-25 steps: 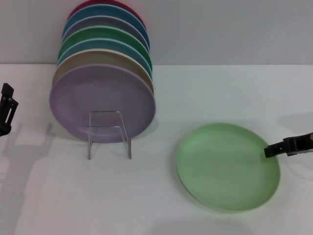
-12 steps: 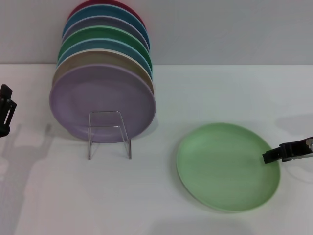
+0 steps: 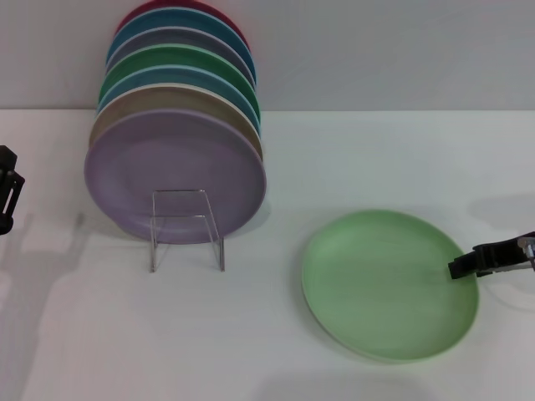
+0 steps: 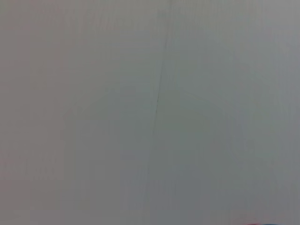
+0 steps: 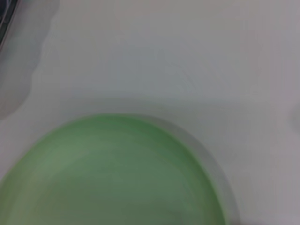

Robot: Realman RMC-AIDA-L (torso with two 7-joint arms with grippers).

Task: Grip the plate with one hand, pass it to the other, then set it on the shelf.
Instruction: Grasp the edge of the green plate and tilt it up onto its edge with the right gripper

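At plate (image 3: 389, 284) rim, right tool (image 3: 458, 267)

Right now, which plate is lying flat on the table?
The pale mint-green plate, alone beside the right gripper. All the others stand on edge in a row, lilac plate frontmost.

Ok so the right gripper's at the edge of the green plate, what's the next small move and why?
Probably ease the right gripper slightly further over the rim and close on it. The plate lies flat on the table, and the gripper tip sits just at its right edge, with no grip visible yet.
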